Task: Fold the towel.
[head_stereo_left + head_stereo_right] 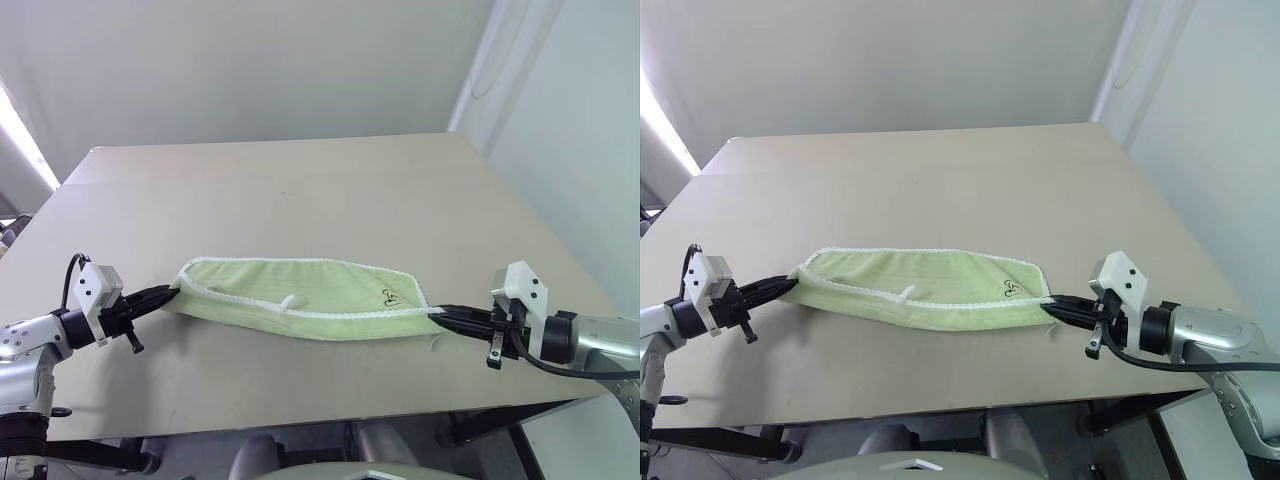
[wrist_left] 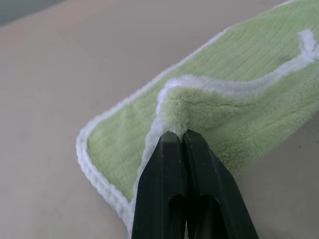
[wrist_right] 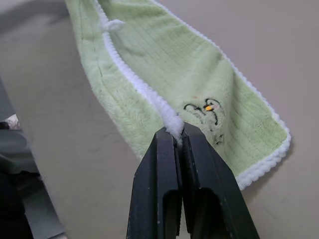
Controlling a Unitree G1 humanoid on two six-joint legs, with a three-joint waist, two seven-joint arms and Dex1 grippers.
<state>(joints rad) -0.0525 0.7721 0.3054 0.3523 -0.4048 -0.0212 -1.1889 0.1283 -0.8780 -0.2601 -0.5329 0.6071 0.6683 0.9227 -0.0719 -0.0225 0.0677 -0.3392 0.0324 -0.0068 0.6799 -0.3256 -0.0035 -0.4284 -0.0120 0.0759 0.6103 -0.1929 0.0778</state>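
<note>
Partly lengthwise-doubled, ribbed plush towel point(image 1: 300, 295) with white corded edging, each end pinched by left pincer point(image 1: 172, 293) and right pincer point(image 1: 437, 313).

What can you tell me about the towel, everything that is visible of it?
The towel is a small light yellow-green cloth, soft and ribbed, with white stitched edging, a little white loop and a dark embroidered mark. It is being folded lengthwise on the tan table, stretched into a long band. The left gripper pinches one end and the right gripper pinches the other at the near edge; both are shut on it.
</note>
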